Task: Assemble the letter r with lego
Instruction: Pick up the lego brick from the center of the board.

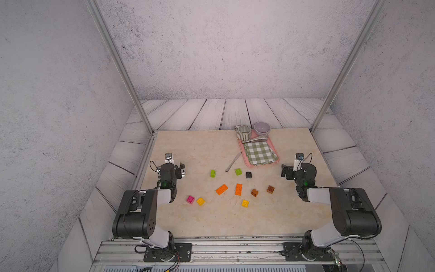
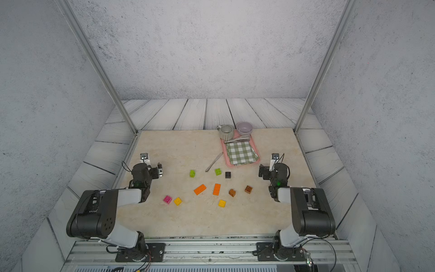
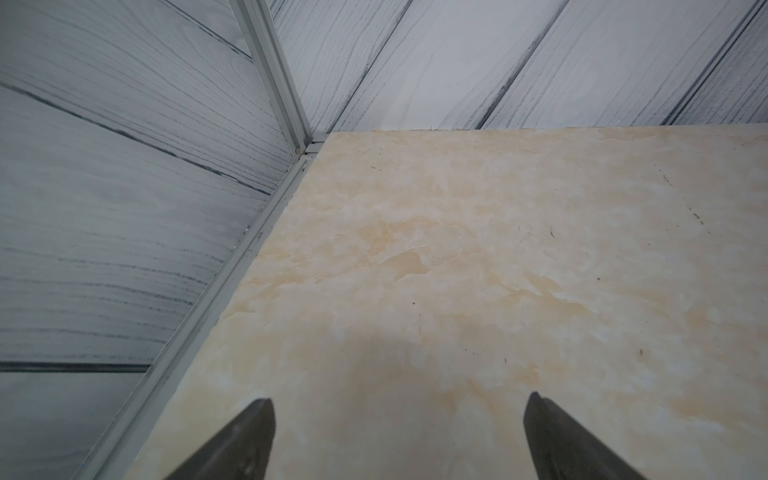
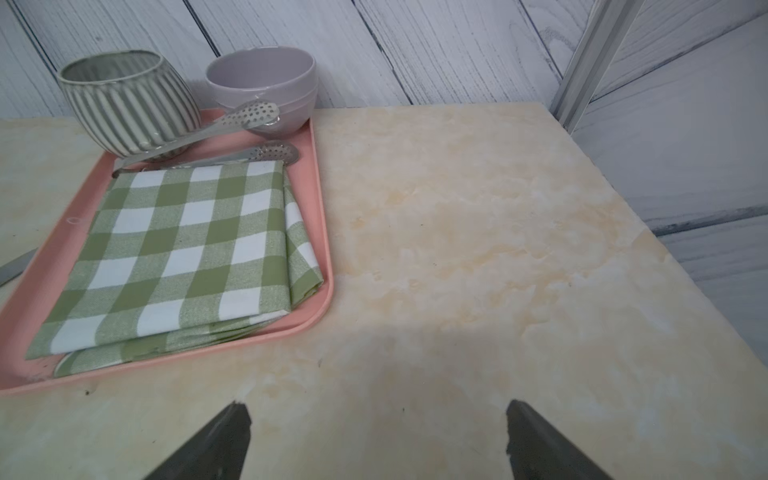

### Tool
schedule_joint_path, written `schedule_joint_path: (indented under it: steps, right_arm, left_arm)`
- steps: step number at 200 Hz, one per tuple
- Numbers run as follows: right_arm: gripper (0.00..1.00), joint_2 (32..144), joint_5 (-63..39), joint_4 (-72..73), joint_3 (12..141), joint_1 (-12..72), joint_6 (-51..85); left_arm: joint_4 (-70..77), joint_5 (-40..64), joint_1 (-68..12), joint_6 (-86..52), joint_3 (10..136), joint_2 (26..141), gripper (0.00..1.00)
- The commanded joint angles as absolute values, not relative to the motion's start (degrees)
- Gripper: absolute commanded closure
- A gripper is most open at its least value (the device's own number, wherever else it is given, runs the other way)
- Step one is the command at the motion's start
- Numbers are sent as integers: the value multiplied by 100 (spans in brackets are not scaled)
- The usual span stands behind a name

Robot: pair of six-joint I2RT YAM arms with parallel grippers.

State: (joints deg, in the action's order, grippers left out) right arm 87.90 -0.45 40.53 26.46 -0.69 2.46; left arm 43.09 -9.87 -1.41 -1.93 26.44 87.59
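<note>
Lego, top views: in both top views ten small studded plastic bricks lie loose on the beige marbled tabletop (image 1: 211, 221), none joined; the letter looks unstarted.
Dial centre: the slanted long orange brick (image 1: 221, 189) and the straighter long orange brick (image 1: 238, 189), just beside each other.
Around the dial: left lime green brick (image 1: 213, 173) at 10 o'clock, right lime green brick (image 1: 238, 171) at 1, black brick (image 1: 248, 174) at 2, inner brown brick (image 1: 254, 192) and outer brown brick (image 1: 270, 189) at 3, right yellow brick (image 1: 245, 203) at 4, left yellow brick (image 1: 200, 201) and magenta brick (image 1: 190, 199) at 8.
Pincers, top views: left pincer (image 1: 182, 170) at 10 o'clock, right pincer (image 1: 285, 172) at 2, both well outside the bricks, holding nothing.
Clutter: at 1 o'clock a pink plastic tray (image 1: 243, 153) carries a folded green-checked cloth (image 1: 260, 153) and metal tongs (image 1: 255, 139), with a ribbed grey mug (image 1: 243, 132) and lilac bowl (image 1: 262, 127) at its far end; a metal utensil (image 1: 233, 162) lies beside it.
Left wrist: the left pincer (image 3: 399, 405) has its jaws wide over bare tabletop; no brick in view.
Right wrist: the right pincer (image 4: 378, 409) has its jaws wide and empty; tray and cloth lie ahead, no brick in view.
Handling: probably light, rigid and smooth-walled, so apt to skid or tip when nudged.
Hold: across two flat opposite walls, below the studs; the long orange ones across the short width, mid-length.
Joining: pressing studs home likely needs the other pincer bracing the lower brick.
</note>
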Motion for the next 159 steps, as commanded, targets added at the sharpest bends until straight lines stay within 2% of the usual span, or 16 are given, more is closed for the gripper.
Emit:
schedule_joint_path:
  steps: [1, 91, 131, 142, 159]
  right_arm:
    - [1, 8779, -74, 4044, 2665, -61, 226]
    - [2, 8761, -263, 4094, 2641, -175, 279]
    - [1, 8392, -429, 3941, 2600, -184, 215]
    - [1, 8011, -500, 3352, 2751, -183, 185]
    - [1, 7470, -619, 2638, 2925, -176, 262]
  left_arm:
    - [4333, -851, -73, -261, 2653, 8771, 2]
    - [4340, -851, -73, -264, 2642, 8773, 2]
    - [4939, -1311, -426, 39, 2220, 8385, 2]
    - [4576, -1742, -699, 208, 2291, 8068, 2]
    - [3227, -2487, -1180, 286, 2706, 7402, 2]
